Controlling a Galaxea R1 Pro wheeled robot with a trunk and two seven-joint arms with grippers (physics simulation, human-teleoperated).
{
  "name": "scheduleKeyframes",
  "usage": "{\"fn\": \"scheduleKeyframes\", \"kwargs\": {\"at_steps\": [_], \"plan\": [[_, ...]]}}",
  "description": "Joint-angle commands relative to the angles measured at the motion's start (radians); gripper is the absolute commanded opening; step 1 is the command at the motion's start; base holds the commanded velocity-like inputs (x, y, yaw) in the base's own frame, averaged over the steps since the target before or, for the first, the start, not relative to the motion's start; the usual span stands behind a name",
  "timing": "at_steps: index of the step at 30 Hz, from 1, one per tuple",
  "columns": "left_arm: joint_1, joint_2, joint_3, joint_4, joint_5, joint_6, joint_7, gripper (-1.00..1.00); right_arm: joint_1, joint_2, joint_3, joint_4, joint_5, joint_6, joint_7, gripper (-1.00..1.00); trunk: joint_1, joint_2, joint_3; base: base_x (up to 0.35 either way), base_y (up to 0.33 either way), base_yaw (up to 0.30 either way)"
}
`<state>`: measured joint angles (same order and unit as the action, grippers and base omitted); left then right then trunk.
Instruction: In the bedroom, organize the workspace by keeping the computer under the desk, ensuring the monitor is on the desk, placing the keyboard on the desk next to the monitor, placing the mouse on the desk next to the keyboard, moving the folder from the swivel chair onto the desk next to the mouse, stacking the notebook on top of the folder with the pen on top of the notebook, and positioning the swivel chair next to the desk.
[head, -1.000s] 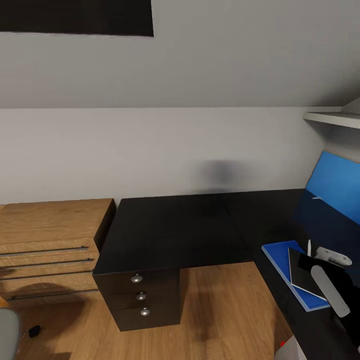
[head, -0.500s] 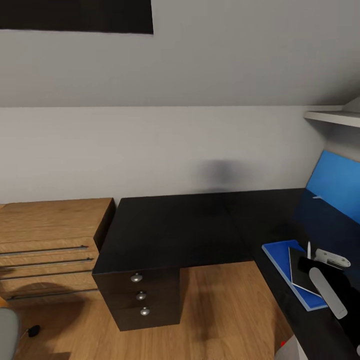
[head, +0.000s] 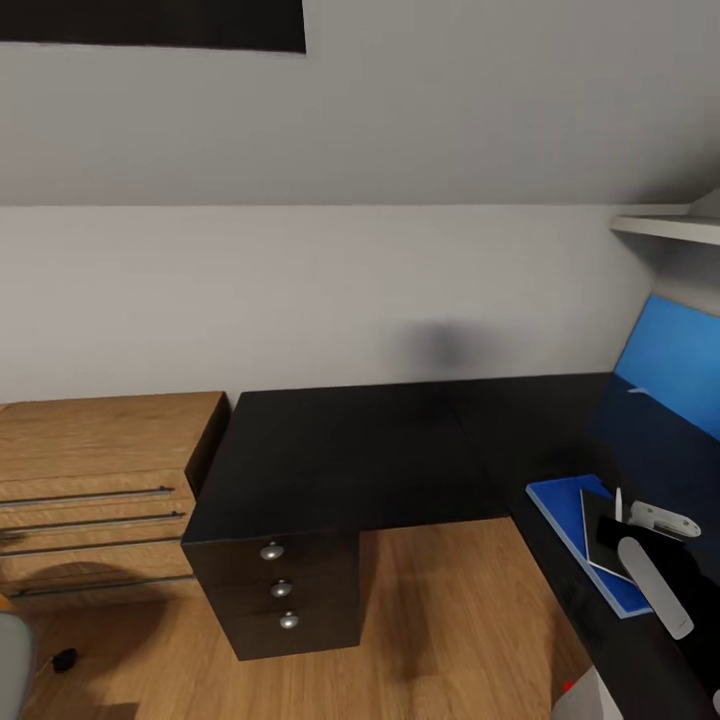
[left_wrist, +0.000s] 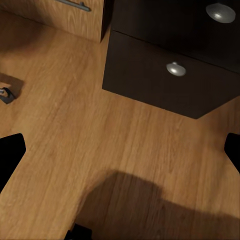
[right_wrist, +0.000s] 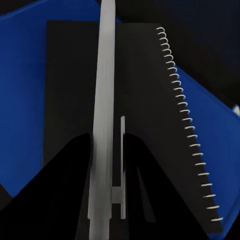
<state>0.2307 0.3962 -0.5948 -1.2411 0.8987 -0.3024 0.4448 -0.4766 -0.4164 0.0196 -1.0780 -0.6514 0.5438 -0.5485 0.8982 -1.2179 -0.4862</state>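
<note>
The blue folder (head: 565, 505) lies near the front edge of the black L-shaped surface (head: 350, 460), a black spiral notebook (head: 605, 535) stacked on it. Above the notebook, the right gripper (right_wrist: 106, 165) has its fingers closed on a white pen (right_wrist: 102, 125). The left gripper (left_wrist: 120, 150), fingers spread open, hangs over bare wood floor (head: 450, 620) beside the drawer unit (head: 280, 595) and light-wood cabinet (head: 100, 480).

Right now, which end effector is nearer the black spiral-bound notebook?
Right. The right end effector hangs directly over the black spiral-bound notebook, gripping a slim white pen; the left end effector faces the wooden floor beside the dark drawer unit.
</note>
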Motion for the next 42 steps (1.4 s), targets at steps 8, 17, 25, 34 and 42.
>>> {"fn": "scheduleKeyframes", "kwargs": {"at_steps": [8, 17, 25, 34, 42], "plan": [[-0.001, 0.001, -0.003, -0.001, 0.009, -0.008, 0.003, 1.00, -0.001, -0.001, 0.002, 0.000, -0.008, 0.002, -0.008, -1.00, 0.031, -0.057, -0.026, 0.000, 0.000, 0.000], [-0.001, 0.001, -0.002, 0.000, 0.008, -0.008, 0.000, 1.00, -0.001, -0.001, 0.002, 0.000, -0.008, 0.001, -0.011, 1.00, 0.031, -0.057, -0.026, 0.000, 0.000, 0.000], [-0.001, 0.001, -0.005, 0.002, 0.007, -0.008, -0.001, 1.00, 0.000, -0.001, 0.002, -0.010, -0.008, 0.000, -0.011, 1.00, 0.031, -0.057, -0.026, 0.000, 0.000, 0.000], [-0.001, 0.000, -0.006, 0.010, 0.014, -0.008, -0.004, 1.00, 0.023, 0.038, -0.004, -0.169, -0.009, 0.007, -0.017, 1.00, 0.031, -0.057, -0.026, 0.000, 0.000, 0.000], [-0.001, 0.000, -0.007, 0.011, 0.014, -0.006, -0.002, 1.00, 0.027, 0.146, 0.001, -0.217, -0.011, 0.006, -0.017, 1.00, 0.031, -0.057, -0.026, -0.064, 0.000, 0.020]]}}
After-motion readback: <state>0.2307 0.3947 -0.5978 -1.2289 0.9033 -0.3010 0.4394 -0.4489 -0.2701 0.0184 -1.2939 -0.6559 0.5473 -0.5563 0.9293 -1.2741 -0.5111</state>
